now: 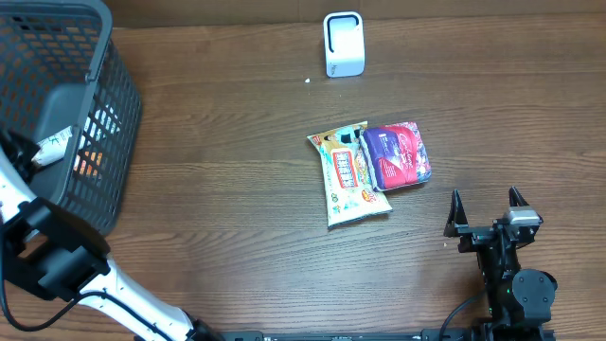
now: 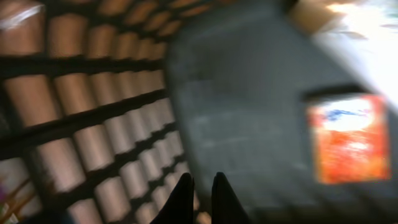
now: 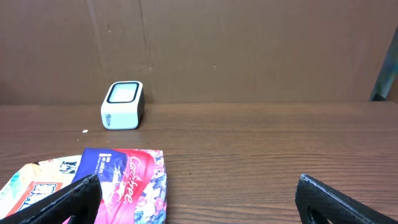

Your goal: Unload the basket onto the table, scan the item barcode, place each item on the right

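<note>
The white barcode scanner [image 1: 343,44] stands at the back of the table, also in the right wrist view [image 3: 122,104]. A red and blue Carefree packet [image 1: 398,154] [image 3: 127,180] lies partly on a yellow snack packet [image 1: 348,175] [image 3: 37,180] mid-table. My right gripper [image 1: 487,204] [image 3: 199,199] rests open near the front edge, just short of the packets, holding nothing. My left arm reaches into the basket [image 1: 85,57]. Its gripper [image 2: 203,180] is shut, with nothing visible between the tips, over the grey basket floor. An orange packet [image 2: 349,138] lies to its right.
The dark mesh basket fills the table's left end, its lattice wall [image 2: 93,93] close to my left fingers. An orange item [image 1: 87,161] and a white one [image 1: 52,144] show through the mesh. A cardboard wall [image 3: 249,43] backs the table.
</note>
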`<act>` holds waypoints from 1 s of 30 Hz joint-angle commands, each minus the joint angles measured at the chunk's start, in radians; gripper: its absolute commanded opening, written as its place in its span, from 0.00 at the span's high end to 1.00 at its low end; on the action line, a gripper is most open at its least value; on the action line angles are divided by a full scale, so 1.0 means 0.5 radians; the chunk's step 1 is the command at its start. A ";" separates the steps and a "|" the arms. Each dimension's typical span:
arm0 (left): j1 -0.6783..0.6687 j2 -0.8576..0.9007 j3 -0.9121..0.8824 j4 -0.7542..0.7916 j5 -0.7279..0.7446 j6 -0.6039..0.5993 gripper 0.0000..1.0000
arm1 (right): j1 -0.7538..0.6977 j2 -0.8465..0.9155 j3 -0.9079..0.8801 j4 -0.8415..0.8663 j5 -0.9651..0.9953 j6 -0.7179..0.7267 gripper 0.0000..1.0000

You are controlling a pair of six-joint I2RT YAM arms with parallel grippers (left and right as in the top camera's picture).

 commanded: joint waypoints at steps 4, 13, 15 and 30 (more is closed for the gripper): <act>0.212 0.008 -0.003 -0.170 -0.178 -0.165 0.96 | -0.005 -0.020 -0.021 0.013 0.019 -0.009 0.00; 0.251 0.008 -0.003 -0.242 -0.154 -0.220 0.96 | -0.005 -0.020 -0.021 0.013 0.019 -0.009 0.00; 0.255 0.005 -0.003 -0.286 -0.204 -0.326 0.96 | -0.005 -0.020 -0.021 0.013 0.019 -0.009 0.00; 0.265 -0.001 -0.003 -0.365 0.218 -0.661 0.96 | -0.005 -0.020 -0.021 0.013 0.019 -0.009 0.00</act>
